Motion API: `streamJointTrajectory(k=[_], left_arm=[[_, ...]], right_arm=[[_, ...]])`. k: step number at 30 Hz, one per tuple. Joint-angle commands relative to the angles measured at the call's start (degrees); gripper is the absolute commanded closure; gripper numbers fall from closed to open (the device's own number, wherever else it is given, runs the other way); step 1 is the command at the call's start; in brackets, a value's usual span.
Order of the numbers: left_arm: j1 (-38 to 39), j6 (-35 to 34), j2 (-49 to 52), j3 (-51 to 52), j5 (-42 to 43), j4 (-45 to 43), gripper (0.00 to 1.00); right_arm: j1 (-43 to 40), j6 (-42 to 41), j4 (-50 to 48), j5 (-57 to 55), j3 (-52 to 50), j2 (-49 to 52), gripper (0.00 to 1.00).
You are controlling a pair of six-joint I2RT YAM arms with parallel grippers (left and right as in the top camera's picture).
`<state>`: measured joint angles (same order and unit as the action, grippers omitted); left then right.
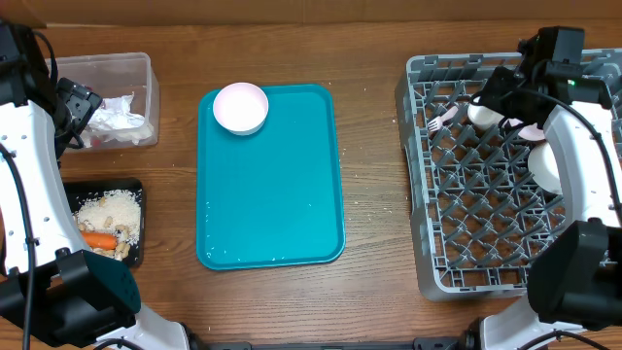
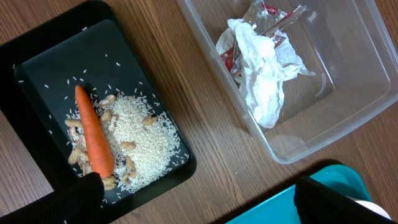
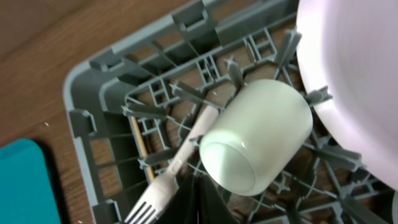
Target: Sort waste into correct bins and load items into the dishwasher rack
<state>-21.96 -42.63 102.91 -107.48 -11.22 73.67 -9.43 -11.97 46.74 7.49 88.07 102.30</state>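
Note:
The grey dishwasher rack point(image 1: 437, 262) at the right holds a slim pale fork point(image 3: 166, 182), a small white cup point(image 3: 256, 137) lying on its side and a white plate point(image 3: 354, 74). My right gripper point(image 3: 198, 200) hangs over the rack's far left corner, shut with nothing between its fingers; the fork lies just left of them. One white bowl point(image 1: 240, 107) sits on the teal tray point(image 1: 272, 194). My left gripper point(image 2: 202, 211) is wide open above the table between the two bins. The clear tub point(image 2: 348, 118) holds crumpled napkins point(image 2: 261, 71) and a red-and-white wrapper point(image 2: 229, 59). The black tray point(image 2: 43, 62) holds a carrot point(image 2: 93, 134), white rice and peanuts.
The teal tray lies mid-table between the bins and the rack. A strip of bare wood point(image 1: 374, 194) separates the tray from the rack. The left arm's white links point(image 1: 29, 185) stand along the table's left edge, beside the black tray.

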Motion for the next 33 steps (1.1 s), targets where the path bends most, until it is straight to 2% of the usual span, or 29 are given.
streamJointTrajectory(k=[1, 9, 15, 26, 33], left_arm=[[0.2, 0.7, -0.2, -0.3, -0.8, 0.0, 0.0], [0.2, 0.7, -0.2, -0.3, -0.8, 0.0, 0.0], [0.2, 0.7, -0.2, -0.3, -0.8, 0.0, 0.0], [0.2, 0.7, -0.2, -0.3, -0.8, 0.0, 0.0], [0.2, 0.7, -0.2, -0.3, -0.8, 0.0, 0.0]], right_arm=[[-0.1, 0.2, -0.5, 0.7, 0.2, 2.7, 0.96], [-0.4, 0.1, -1.6, -1.0, 0.1, 7.0, 0.96], [-0.5, 0.1, -2.4, -9.0, 0.1, 7.0, 0.96], [-1.6, 0.2, -5.3, -11.7, 2.1, 7.0, 0.94], [-1.6, 0.1, -3.9, -19.5, 3.1, 7.0, 0.91]])
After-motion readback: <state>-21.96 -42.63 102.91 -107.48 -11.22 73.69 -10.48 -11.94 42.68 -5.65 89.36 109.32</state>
